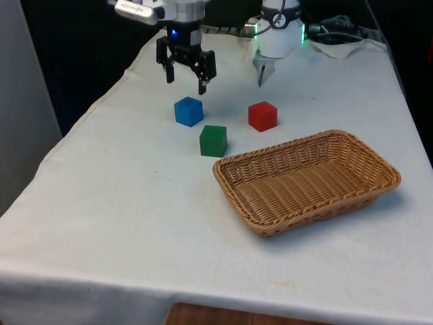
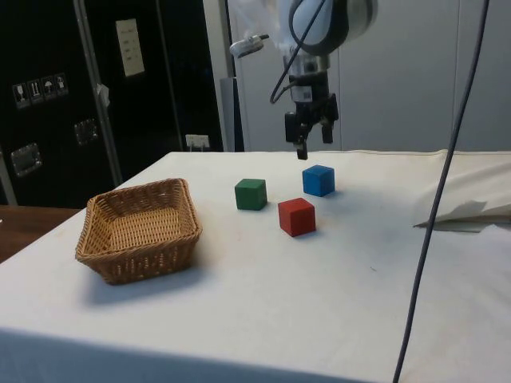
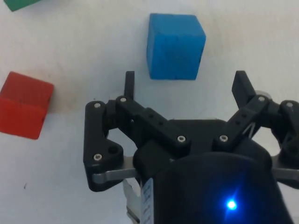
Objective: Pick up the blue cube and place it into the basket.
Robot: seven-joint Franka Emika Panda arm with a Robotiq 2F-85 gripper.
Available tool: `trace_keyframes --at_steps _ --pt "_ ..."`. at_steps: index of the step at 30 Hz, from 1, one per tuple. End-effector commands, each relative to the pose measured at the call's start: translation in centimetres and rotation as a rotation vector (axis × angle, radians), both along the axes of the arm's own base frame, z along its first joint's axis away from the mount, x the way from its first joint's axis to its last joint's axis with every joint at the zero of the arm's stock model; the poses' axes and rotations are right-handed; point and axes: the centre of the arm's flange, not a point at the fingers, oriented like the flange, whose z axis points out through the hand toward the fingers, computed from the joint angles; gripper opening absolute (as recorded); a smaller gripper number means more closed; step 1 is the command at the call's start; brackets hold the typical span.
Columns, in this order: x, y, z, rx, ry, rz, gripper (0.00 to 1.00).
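Observation:
The blue cube (image 1: 189, 111) (image 2: 318, 180) (image 3: 174, 45) rests on the white cloth, towards the front view's left. My gripper (image 1: 186, 80) (image 2: 312, 144) (image 3: 184, 84) hangs open in the air above and a little behind it, nothing between its fingers (image 3: 129, 83). The wicker basket (image 1: 376, 166) (image 2: 180, 191) stands empty at the front view's right, nearer the camera than the cubes.
A green cube (image 1: 213, 141) (image 2: 251, 194) (image 3: 18, 3) sits just in front of the blue one, and a red cube (image 1: 262, 116) (image 2: 296, 216) (image 3: 24, 105) lies to its right in the front view. A crumpled cloth fold (image 2: 467, 211) lies near the table's far end.

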Motion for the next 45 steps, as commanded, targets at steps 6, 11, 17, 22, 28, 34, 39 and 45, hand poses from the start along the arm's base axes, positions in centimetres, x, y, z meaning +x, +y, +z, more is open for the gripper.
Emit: trace_keyframes --at_steps 6,11,17,22,28,34,39,45 --pt "0.0 0.2 -0.6 0.003 -0.007 -0.014 1.00" --pt "0.0 0.5 -1.1 0.007 -0.003 -0.019 1.00" --pt "0.3 0.8 -2.0 0.013 -0.005 -0.028 1.00" --pt "0.6 0.9 -2.7 0.016 -0.006 -0.038 1.00" --pt "0.7 0.9 -3.7 0.015 -0.001 -0.046 1.00" --pt "0.4 0.3 -4.7 0.004 0.007 -0.047 1.00" --pt "0.1 -0.1 -5.3 -0.001 0.013 -0.050 1.00" --pt "0.1 -0.3 -6.0 -0.010 0.015 -0.056 1.00"
